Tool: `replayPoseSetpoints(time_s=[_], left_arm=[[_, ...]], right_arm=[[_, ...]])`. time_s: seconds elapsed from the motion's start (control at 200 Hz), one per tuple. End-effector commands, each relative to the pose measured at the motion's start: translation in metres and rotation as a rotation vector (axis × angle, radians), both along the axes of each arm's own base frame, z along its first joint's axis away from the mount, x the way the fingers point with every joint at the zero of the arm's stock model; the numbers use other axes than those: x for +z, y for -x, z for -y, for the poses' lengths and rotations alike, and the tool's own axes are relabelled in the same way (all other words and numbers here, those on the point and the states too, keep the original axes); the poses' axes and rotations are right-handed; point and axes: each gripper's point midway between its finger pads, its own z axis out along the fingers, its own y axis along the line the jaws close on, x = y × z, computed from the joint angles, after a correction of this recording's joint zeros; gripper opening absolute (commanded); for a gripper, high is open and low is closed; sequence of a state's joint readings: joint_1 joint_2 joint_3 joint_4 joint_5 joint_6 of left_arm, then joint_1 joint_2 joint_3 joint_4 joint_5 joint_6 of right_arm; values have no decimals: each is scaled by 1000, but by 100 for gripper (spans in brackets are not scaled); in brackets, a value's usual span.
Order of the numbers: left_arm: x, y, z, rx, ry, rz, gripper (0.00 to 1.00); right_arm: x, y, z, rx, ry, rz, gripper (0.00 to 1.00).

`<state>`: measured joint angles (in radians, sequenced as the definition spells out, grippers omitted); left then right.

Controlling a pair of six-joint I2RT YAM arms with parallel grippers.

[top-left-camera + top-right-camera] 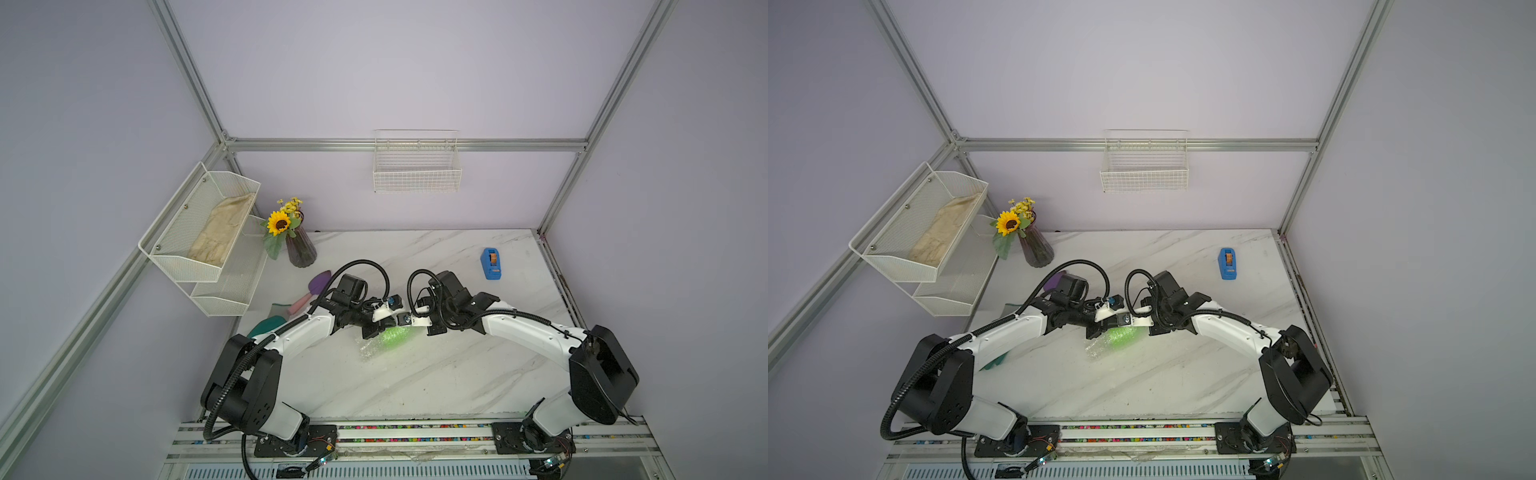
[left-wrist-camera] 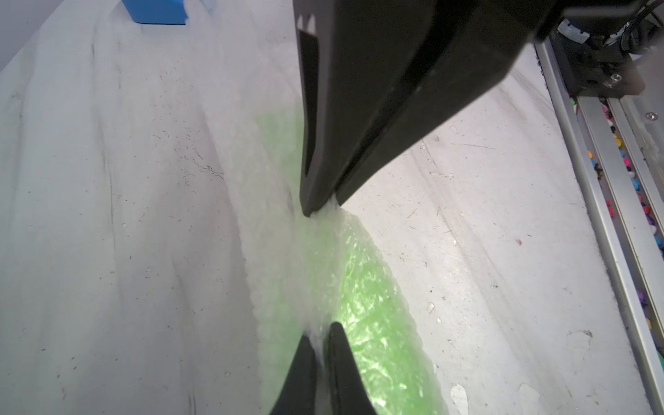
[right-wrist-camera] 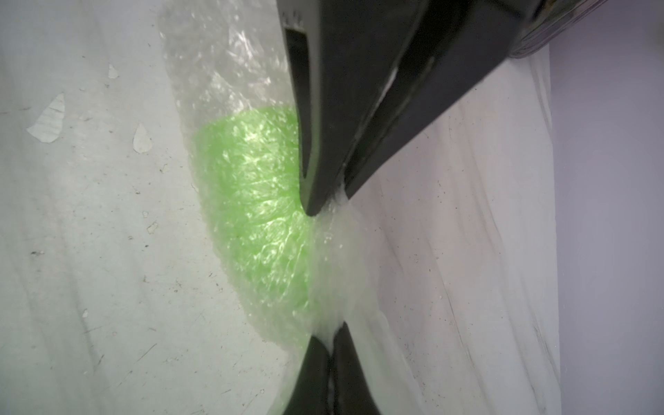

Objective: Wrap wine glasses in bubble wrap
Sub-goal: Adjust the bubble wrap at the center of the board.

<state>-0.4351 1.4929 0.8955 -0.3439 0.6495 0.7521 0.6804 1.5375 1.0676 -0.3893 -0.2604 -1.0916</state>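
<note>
1. Goblet (image 1: 395,336) lies rolled inside the wrap (image 1: 369,349) at mid-surface (image 1: 436,382), just below both grippers.
2. Left gripper (image 2: 321,332) is pinched narrow on a bunched fold of wrap above the goblet.
3. Right gripper (image 3: 330,332), nearly closed, pinches the same fold, tip to tip with the left.
4. Tape dispenser (image 1: 490,264) sits well apart, far right.

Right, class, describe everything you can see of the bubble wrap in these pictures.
The bubble wrap is a clear, whitish, crinkly plastic sheet of small bubbles. It is wrapped around the lime-green goblet, whose colour shows through, and the bundle lies on the marble table. One loose, empty end sticks out past the green. Its edges are gathered into a ridge, pinched by the left gripper and the right gripper, both shut on it.
</note>
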Motion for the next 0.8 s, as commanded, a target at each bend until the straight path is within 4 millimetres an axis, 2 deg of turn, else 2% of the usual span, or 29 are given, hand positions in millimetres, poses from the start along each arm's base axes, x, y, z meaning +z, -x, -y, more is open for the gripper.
replayPoseSetpoints(time_s=[0.0, 0.145, 0.16, 0.195, 0.24, 0.3, 0.37, 0.39, 0.4, 0.45, 0.56, 0.635, 0.7, 0.795], left_arm=[[4, 3, -1, -48, -34, 19, 9], [2, 4, -8, -63, -89, 26, 9], [3, 4, -8, -67, -92, 27, 9], [2, 5, -9, -75, -104, 27, 8], [2, 7, -11, -81, -120, 25, 8], [2, 7, -14, -88, -139, 29, 8], [3, 6, -16, -87, -158, 36, 8], [3, 6, -17, -88, -162, 38, 8], [3, 5, -17, -87, -163, 39, 8], [4, 5, -17, -93, -165, 44, 8], [6, 4, -17, -102, -170, 54, 9], [9, 1, -16, -104, -167, 68, 9], [11, -1, -14, -101, -155, 73, 9], [10, -2, -12, -98, -143, 69, 9]], right_arm=[[45, -2, -2, -21, -116, 79, 25], [72, -11, 4, -104, -256, 96, 44], [86, -12, 7, -118, -293, 119, 46], [99, -19, 12, -171, -354, 138, 53], [117, -36, 23, -283, -442, 172, 56], [138, -65, 48, -478, -557, 155, 57], [151, -111, 92, -804, -679, 92, 56], [155, -117, 102, -864, -696, 85, 55], [149, -124, 107, -899, -688, 68, 55], [140, -148, 145, -1090, -712, 32, 52], [133, -172, 205, -1321, -848, -45, 56], [115, -189, 248, -1484, -882, -122, 57], [92, -200, 275, -1558, -896, -236, 56], [59, -212, 305, -1551, -981, -463, 56]])
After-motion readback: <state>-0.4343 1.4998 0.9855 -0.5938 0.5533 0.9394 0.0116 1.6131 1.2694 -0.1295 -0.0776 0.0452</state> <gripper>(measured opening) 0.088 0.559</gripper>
